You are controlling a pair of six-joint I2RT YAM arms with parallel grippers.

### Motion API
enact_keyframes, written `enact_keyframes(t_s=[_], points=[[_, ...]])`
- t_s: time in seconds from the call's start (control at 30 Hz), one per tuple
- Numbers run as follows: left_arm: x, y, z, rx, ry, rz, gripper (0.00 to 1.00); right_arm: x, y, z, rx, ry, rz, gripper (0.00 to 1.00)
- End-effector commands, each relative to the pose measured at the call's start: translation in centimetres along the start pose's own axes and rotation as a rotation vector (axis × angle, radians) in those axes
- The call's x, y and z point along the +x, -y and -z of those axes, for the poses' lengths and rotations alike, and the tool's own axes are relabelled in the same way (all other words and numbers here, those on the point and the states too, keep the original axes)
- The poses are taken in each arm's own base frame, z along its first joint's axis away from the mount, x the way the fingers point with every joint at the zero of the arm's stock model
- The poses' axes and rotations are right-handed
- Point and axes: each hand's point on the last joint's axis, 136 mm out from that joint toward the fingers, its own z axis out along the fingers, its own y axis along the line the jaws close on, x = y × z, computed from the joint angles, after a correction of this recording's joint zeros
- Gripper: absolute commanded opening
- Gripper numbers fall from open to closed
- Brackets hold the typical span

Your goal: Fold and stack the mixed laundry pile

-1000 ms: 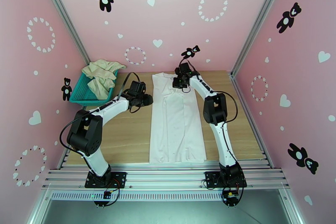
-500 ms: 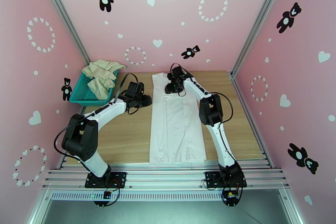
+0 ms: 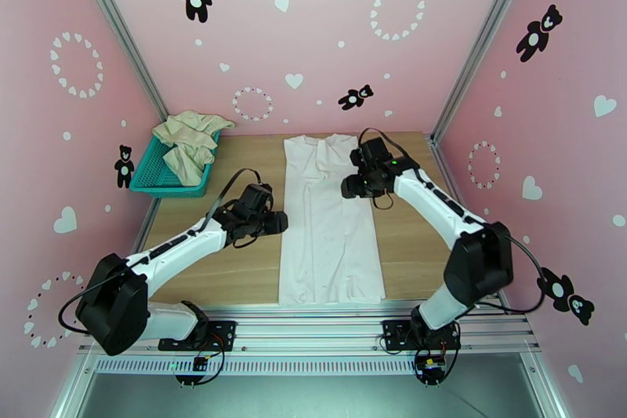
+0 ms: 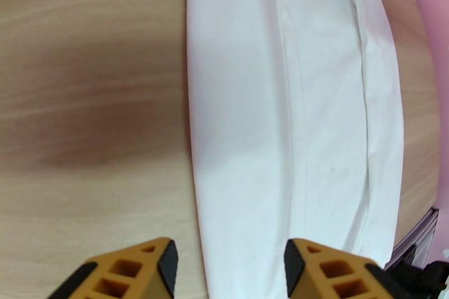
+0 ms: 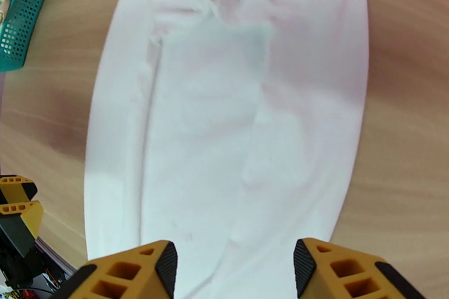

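The white T-shirt (image 3: 329,239) lies flat as a long narrow strip down the middle of the table, collar at the far end. My left gripper (image 3: 277,221) hovers open at the shirt's left edge; in the left wrist view that edge of the shirt (image 4: 292,98) runs between the spread fingertips of the left gripper (image 4: 230,263). My right gripper (image 3: 346,187) hangs open over the upper right part of the shirt (image 5: 224,115), and the right gripper (image 5: 233,266) holds nothing. The cream-beige garment (image 3: 188,141) is heaped in the teal basket (image 3: 157,176).
The teal basket stands at the far left corner of the wooden table (image 3: 227,270), and its mesh rim (image 5: 25,14) appears in the right wrist view. Pink walls close in three sides. An aluminium rail (image 3: 313,325) runs along the near edge.
The right gripper has left the shirt's collar, swung right and nearer, and opened. The left arm has drawn nearer along the shirt's left edge and opened wider.
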Motion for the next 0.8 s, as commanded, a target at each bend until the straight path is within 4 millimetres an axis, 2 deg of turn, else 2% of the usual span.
enact_keyframes(t_s=[0.0, 0.1, 0.13, 0.33, 0.43, 0.53, 0.63, 0.77], points=[[4.8, -1.4, 0.3, -0.050, -0.086, 0.075, 0.60, 8.5, 2.5, -0.2, 0.069, -0.170, -0.127, 0.60], [8.2, -1.4, 0.9, -0.063, -0.146, 0.074, 0.62, 15.0, 3.5, -0.1, 0.073, -0.276, -0.216, 0.60], [9.3, -1.4, 1.1, -0.069, -0.166, 0.073, 0.63, 16.6, 3.8, 0.1, 0.080, -0.295, -0.244, 0.59], [13.3, -0.9, 1.6, -0.042, -0.257, 0.092, 0.65, 21.6, 3.3, -0.3, 0.070, -0.358, -0.394, 0.58], [14.7, -1.0, 1.6, -0.055, -0.296, 0.090, 0.65, 23.4, 4.1, -0.4, 0.121, -0.383, -0.420, 0.58], [16.1, -0.7, 1.2, -0.046, -0.335, 0.091, 0.66, 24.4, 3.9, -1.2, 0.100, -0.401, -0.434, 0.57], [17.0, 0.1, 0.5, -0.020, -0.369, 0.088, 0.64, 24.5, 2.9, -2.2, 0.041, -0.413, -0.445, 0.55], [17.6, 0.0, -0.2, -0.046, -0.393, 0.077, 0.61, 24.6, 1.8, -3.1, -0.028, -0.423, -0.454, 0.54]])
